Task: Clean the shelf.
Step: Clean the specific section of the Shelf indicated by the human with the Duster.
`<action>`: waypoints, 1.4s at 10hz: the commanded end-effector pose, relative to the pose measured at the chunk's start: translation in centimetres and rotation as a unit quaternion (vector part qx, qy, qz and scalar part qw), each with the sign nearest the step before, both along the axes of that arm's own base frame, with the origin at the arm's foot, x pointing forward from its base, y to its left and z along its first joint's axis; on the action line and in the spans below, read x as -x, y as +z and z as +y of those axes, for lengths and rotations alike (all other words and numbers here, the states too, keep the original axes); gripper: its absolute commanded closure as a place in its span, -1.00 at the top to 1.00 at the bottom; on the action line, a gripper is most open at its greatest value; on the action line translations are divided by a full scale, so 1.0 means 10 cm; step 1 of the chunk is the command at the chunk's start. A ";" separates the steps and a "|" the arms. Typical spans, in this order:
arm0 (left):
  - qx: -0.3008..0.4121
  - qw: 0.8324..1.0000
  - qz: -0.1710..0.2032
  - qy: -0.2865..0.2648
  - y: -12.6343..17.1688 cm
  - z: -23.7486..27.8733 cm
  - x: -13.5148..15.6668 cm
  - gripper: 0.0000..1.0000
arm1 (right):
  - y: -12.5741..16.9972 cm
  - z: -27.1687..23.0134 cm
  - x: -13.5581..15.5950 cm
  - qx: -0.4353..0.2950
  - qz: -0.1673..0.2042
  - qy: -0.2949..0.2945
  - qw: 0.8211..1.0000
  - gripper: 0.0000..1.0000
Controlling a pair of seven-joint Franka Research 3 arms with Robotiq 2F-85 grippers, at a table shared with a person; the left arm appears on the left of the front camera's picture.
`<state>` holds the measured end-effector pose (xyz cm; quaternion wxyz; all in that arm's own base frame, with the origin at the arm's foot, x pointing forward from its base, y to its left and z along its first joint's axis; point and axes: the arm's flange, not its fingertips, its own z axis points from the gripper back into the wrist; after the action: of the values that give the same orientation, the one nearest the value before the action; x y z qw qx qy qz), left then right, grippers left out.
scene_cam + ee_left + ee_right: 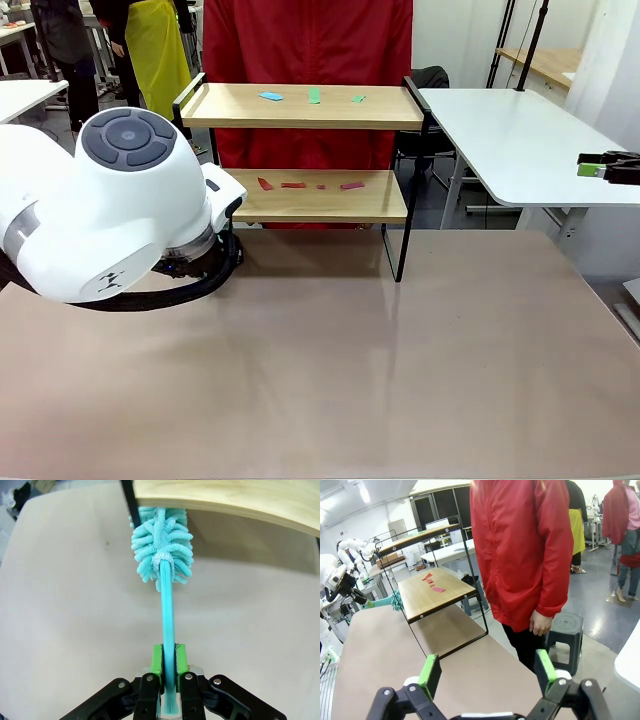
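The shelf stands at the table's far side. Blue and green scraps lie on its top board, and several red scraps lie on the lower board. My left gripper is shut on the handle of a teal fluffy duster. The duster's head reaches under the edge of the lower board, beside a black leg. Off to the far right, my right gripper hangs open and holds nothing. It also appears as a right gripper over the side table. The shelf and the duster appear far off.
A person in a red jacket stands right behind the shelf. The bulky left arm fills the table's left part. A white side table stands at the right, with a black stool near it. The brown tabletop lies bare in front.
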<state>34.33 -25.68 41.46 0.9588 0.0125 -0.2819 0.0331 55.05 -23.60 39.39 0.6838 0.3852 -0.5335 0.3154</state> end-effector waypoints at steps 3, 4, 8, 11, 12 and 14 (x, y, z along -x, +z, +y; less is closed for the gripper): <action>-0.005 0.996 -0.002 -0.094 0.05 0.38 0.10 -0.74 | 0.03 0.01 -0.01 0.001 -0.002 0.002 1.000 1.00; -0.007 0.993 0.001 -0.122 0.09 0.47 0.10 -0.74 | 0.03 0.01 -0.01 0.001 -0.002 0.002 1.000 1.00; 0.055 0.968 0.024 -0.242 0.14 0.88 0.00 -0.74 | 0.03 0.01 -0.01 0.001 -0.002 0.002 1.000 1.00; 0.038 0.975 0.020 -0.216 0.23 0.51 -0.35 -0.74 | 0.03 0.01 -0.01 0.001 -0.002 0.002 1.000 1.00; 0.038 0.975 0.020 -0.216 0.23 0.51 -0.35 -0.74 | 0.03 0.01 -0.01 0.001 -0.002 0.002 1.000 1.00; 0.048 0.972 0.023 -0.231 0.23 0.57 -0.38 -0.74 | 0.03 0.01 -0.01 0.001 -0.002 0.002 1.000 1.00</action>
<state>37.99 -20.32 43.60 0.9470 -0.0920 -0.2530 -0.1751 55.05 -23.58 39.38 0.6838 0.3853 -0.5334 0.3155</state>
